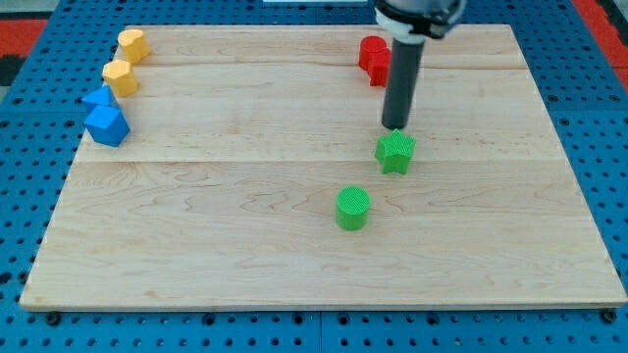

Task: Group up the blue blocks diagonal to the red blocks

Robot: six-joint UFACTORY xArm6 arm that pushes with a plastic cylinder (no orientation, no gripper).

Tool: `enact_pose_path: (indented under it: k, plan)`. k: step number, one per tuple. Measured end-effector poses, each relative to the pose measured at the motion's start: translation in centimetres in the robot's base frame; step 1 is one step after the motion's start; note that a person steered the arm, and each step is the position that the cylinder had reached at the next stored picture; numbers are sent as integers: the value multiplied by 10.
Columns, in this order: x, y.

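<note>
No claw fitted, state untellable; my tip down on desk, just above green star block, below red blocks; blue blocks far left.

Lab bench, blue pegboard, wooden board

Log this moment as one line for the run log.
my tip: just above green star | blue blocks: paired, left edge | red blocks: top, behind rod | yellow blocks: top left
</note>
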State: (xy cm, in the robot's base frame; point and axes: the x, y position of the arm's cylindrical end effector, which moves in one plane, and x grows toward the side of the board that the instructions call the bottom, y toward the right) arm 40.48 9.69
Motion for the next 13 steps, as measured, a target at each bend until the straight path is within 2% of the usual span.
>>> enact_pose_path:
  k: [1,2,3,4,5,7,8,9,11,12,13]
  plan:
    - [43,-32]
    - [42,-57]
    - [7,-89]
    - [8,-158]
    - [36,-230]
    - [41,-398]
    - [37,-401]
    - [-5,-402]
    - [-27,-402]
    - [-16,-358]
    - [47,-286]
